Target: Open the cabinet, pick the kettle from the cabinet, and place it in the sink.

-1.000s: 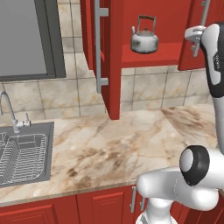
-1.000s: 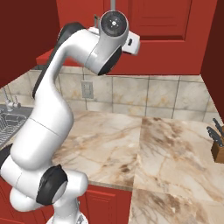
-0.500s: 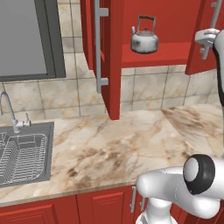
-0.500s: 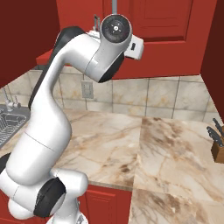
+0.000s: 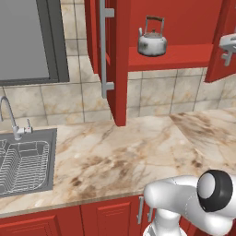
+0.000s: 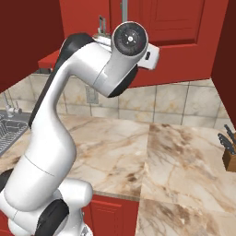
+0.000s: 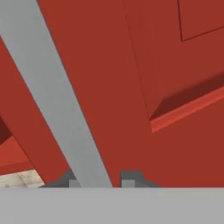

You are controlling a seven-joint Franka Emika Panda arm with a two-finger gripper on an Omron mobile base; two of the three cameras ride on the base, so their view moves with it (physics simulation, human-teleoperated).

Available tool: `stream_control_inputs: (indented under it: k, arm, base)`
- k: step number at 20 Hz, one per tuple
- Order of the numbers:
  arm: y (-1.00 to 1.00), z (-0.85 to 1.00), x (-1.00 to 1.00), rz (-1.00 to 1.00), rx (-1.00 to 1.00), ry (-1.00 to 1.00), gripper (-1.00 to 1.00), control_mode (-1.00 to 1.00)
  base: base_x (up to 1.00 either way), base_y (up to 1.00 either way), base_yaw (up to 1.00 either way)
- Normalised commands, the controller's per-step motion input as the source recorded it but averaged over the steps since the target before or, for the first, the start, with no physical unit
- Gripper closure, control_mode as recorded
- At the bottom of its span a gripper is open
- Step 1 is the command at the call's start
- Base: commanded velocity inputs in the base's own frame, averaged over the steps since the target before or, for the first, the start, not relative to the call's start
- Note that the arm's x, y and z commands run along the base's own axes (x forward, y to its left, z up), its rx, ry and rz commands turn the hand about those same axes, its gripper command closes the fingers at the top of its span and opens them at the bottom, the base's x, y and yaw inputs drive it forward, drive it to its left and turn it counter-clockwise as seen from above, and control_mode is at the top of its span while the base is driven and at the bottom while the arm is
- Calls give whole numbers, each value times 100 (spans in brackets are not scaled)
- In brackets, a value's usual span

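Observation:
The red cabinet [image 5: 175, 59] stands open, its left door [image 5: 120, 69] swung out toward me with its long silver bar handle [image 5: 105, 46]. The silvery kettle [image 5: 152, 41] with its arched dark handle sits on the red shelf inside. My gripper [image 5: 227, 46] is at the right door [image 5: 220, 50], far right of the kettle. In the hand view that door's silver bar handle [image 7: 57, 100] runs between my fingertips [image 7: 131, 177], and the gripper [image 7: 99, 179] is shut on it. The grey sink [image 5: 50, 159] lies at the far left of the counter.
A wire dish rack [image 5: 23, 166] fills the sink and a curved faucet [image 5: 9, 115] stands behind it. The marble counter [image 5: 138, 152] stretches below the cabinet. A knife block [image 6: 229, 154] sits at the counter's right end. A grey window panel [image 5: 23, 41] hangs above the sink.
My hand has moved further right, drawing the right cabinet door wider open. The kettle and the left door have stayed put.

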Motion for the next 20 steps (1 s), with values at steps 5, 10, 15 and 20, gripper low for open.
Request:
stream_control_inputs:
  k: [5,10,15,20]
  arm:
    - [-55,7,-61,0,5,-4,100,-100]
    - [-49,4,-53,0,1,-1,100,-100]
    - [-41,1,-39,-2,0,0,-100,-100]
    - [-24,-5,-16,-14,-1,0,-100,-100]
  base:
    - [0,0,0]
    - [0,0,0]
    - [0,0,0]
    - [0,0,0]
